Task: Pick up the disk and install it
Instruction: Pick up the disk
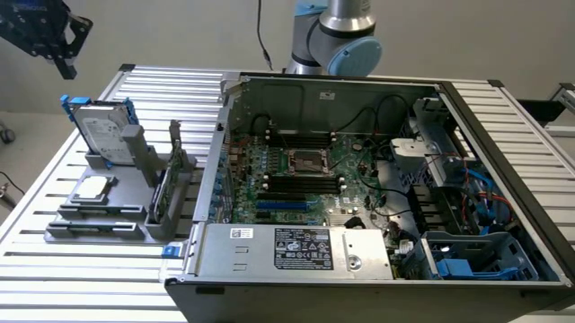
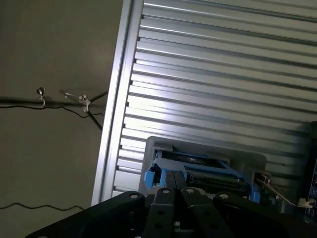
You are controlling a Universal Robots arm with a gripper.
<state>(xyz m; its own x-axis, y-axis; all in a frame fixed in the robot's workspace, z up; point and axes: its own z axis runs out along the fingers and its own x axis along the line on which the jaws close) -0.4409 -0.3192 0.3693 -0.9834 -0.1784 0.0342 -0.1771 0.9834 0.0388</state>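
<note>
The disk point(image 1: 101, 131) stands upright in a grey holder point(image 1: 99, 215) on the exterior view's left, a silver-grey drive with a white label and blue frame tabs at its top. My gripper point(image 1: 64, 66) hangs well above it and slightly to the exterior view's left, apart from it. In the wrist view the gripper point(image 2: 178, 191) is shut with its dark fingers point(image 2: 166, 196) pressed together and nothing between them. The disk's blue-edged top point(image 2: 198, 171) lies just beyond the fingertips.
The holder also carries a small silver chip point(image 1: 94, 190) and an upright circuit card point(image 1: 175, 175). An open computer case point(image 1: 359, 182) fills the middle and right, with a blue drive bay point(image 1: 476, 259) at its near right corner. All rest on a slatted aluminium table point(image 1: 54, 282).
</note>
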